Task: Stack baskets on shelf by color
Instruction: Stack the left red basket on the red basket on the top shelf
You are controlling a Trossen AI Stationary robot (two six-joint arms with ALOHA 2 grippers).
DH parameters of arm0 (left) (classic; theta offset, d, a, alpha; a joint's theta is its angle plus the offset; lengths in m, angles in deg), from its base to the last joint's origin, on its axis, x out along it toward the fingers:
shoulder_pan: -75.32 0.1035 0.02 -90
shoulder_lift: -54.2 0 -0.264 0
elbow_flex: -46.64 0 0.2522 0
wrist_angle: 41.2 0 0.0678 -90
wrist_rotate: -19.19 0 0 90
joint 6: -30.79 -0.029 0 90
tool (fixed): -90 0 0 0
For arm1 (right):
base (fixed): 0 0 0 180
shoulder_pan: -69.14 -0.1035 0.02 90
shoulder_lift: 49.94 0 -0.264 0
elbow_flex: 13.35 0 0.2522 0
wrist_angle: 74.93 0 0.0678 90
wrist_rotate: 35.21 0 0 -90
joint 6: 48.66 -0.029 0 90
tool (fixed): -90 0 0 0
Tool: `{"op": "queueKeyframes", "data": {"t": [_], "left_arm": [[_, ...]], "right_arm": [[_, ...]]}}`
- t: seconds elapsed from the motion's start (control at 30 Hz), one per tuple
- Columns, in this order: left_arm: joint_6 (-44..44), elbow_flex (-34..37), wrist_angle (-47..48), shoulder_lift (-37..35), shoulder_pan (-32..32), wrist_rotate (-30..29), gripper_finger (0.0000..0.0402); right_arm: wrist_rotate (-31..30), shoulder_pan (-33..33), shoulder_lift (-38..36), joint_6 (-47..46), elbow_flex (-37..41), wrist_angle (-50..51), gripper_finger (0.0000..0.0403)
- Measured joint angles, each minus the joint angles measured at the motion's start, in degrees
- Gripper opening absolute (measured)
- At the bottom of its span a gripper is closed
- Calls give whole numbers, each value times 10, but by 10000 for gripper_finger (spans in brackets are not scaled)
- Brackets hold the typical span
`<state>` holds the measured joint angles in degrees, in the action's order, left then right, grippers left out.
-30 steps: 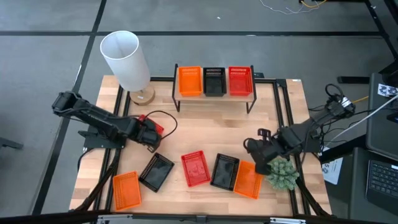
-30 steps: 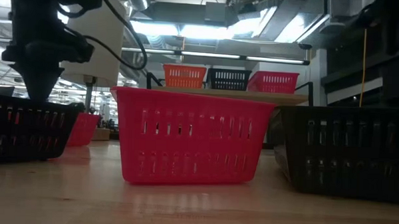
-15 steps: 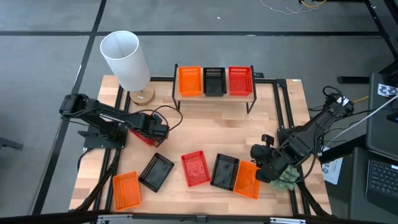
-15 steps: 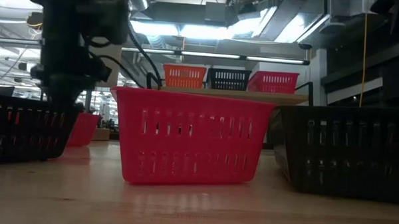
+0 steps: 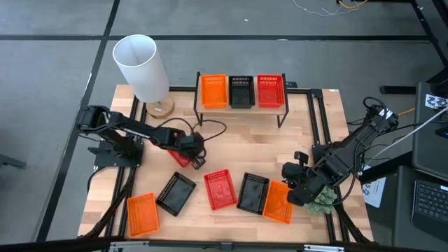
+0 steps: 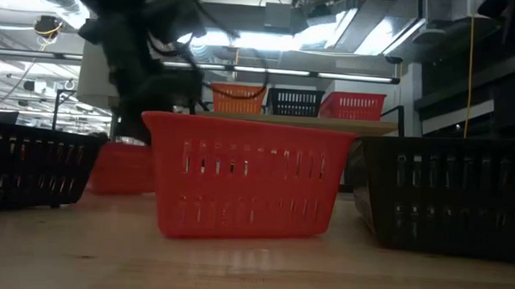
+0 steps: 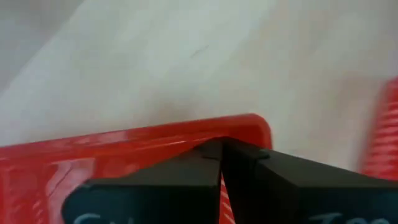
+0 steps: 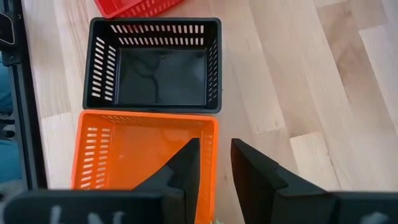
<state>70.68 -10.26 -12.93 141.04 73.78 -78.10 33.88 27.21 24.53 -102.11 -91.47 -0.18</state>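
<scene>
The shelf (image 5: 241, 106) at the far edge carries one orange basket (image 5: 214, 91), one black basket (image 5: 241, 91) and one red basket (image 5: 269, 91), side by side. Near the front edge lie an orange basket (image 5: 141, 213), a black one (image 5: 175, 192), a red one (image 5: 220, 189), a second black one (image 5: 253, 192) and a second orange one (image 5: 278, 201). My left gripper (image 5: 192, 151) is shut on another red basket (image 5: 180, 158) left of the table's middle. My right gripper (image 8: 214, 163) is open, with its fingers well above a side wall of the right-hand orange basket (image 8: 143, 155). My left gripper pinches the red basket's rim wall (image 7: 186, 138) between its two fingers, near a corner, coming from above and from the table's left. The basket hangs below the fingers (image 6: 123, 167). Whether its bottom is off the table I cannot tell.
A white lamp with a wooden foot (image 5: 143, 66) stands at the far left corner. A green plant (image 5: 323, 201) sits at the right edge, behind my right arm. Black rails run along the table's left and right sides. Bare wood lies between the shelf and the front row.
My left gripper has moved toward the table's right and a little toward the near edge, taking the red basket with it from near the left rail to left of the middle. My right gripper has moved toward the near edge, over the right-hand orange basket, then stayed still.
</scene>
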Motion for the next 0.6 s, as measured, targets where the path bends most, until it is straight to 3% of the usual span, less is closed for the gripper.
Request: {"op": "queueKeyframes", "data": {"t": [0.23, 0.43, 0.6], "left_arm": [[-45, 0, -154, 22, 0, 45, 0], [-117, -1, -264, 0, -14, 54, 0], [-198, -18, -225, -74, -33, 53, 0]], "right_arm": [[-5, 0, 0, -1, 0, -6, 90], [-5, 0, 0, -1, 0, -26, 90], [-5, 0, 0, -1, 0, -35, 90]]}}
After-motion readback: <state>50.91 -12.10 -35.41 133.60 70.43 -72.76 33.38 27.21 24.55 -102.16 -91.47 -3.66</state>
